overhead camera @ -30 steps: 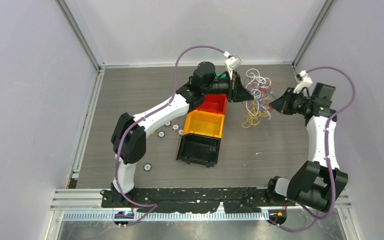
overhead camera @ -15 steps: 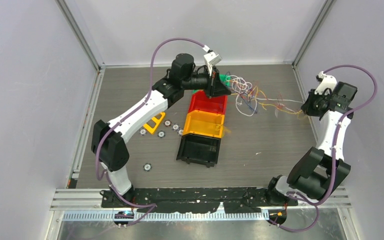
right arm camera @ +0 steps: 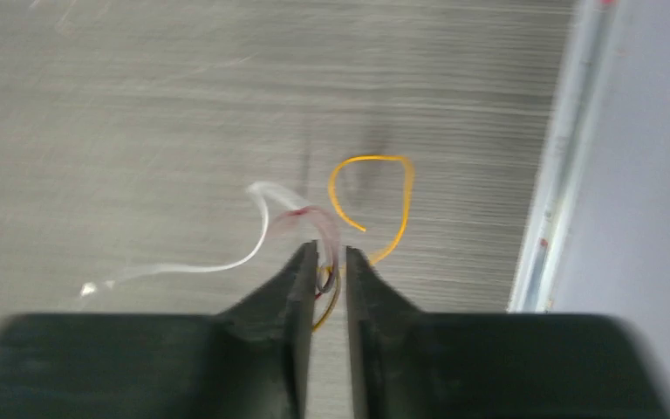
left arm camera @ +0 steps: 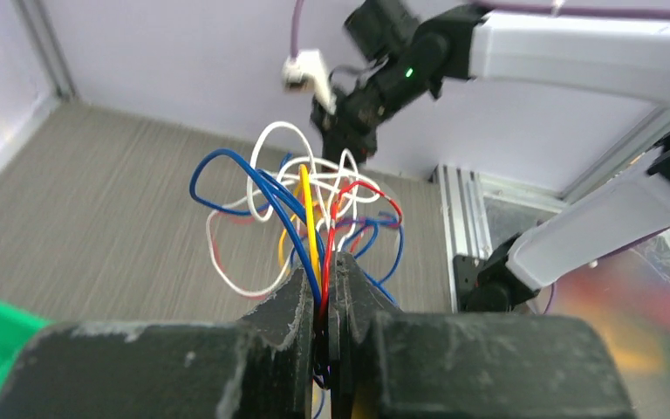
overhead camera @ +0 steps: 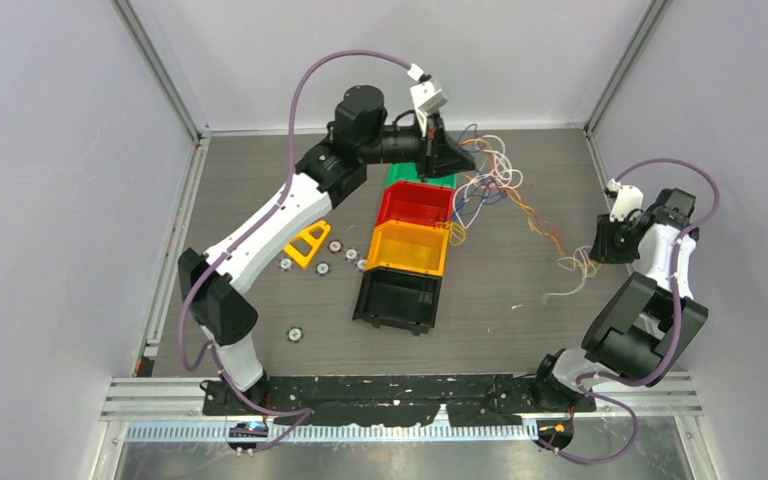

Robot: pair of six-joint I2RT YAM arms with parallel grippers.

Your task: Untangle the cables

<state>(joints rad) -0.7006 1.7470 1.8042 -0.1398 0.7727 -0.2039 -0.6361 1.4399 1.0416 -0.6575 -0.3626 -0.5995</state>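
Note:
The cables (overhead camera: pixel 488 186) form a loose tangle of blue, white, yellow and red loops hanging from my left gripper. My left gripper (overhead camera: pixel 463 160) is shut on one end of that bundle; in the left wrist view blue, yellow and red strands (left arm camera: pixel 310 205) run down between its closed fingers (left arm camera: pixel 292 301). My right gripper (overhead camera: pixel 600 250) is low at the right side, starting to open around a few separate strands (overhead camera: pixel 572 266). In the right wrist view a yellow loop (right arm camera: pixel 399 188) and a white strand (right arm camera: pixel 218 264) trail from its fingertips (right arm camera: pixel 331 253) over the table. A thin yellow strand (overhead camera: pixel 540 222) stretches between the two groups.
A row of bins sits mid-table: green (overhead camera: pixel 400 175), red (overhead camera: pixel 418 203), yellow (overhead camera: pixel 408 248), black (overhead camera: pixel 398 298). A yellow triangular frame (overhead camera: pixel 307 244) and small round discs (overhead camera: pixel 335 247) lie left of the bins. The metal rail (right arm camera: pixel 563 157) and right wall are close to my right gripper.
The arms pulled apart. My left gripper drew back left and up with most of the tangle; my right gripper swung right and toward the near side, dragging a few strands out.

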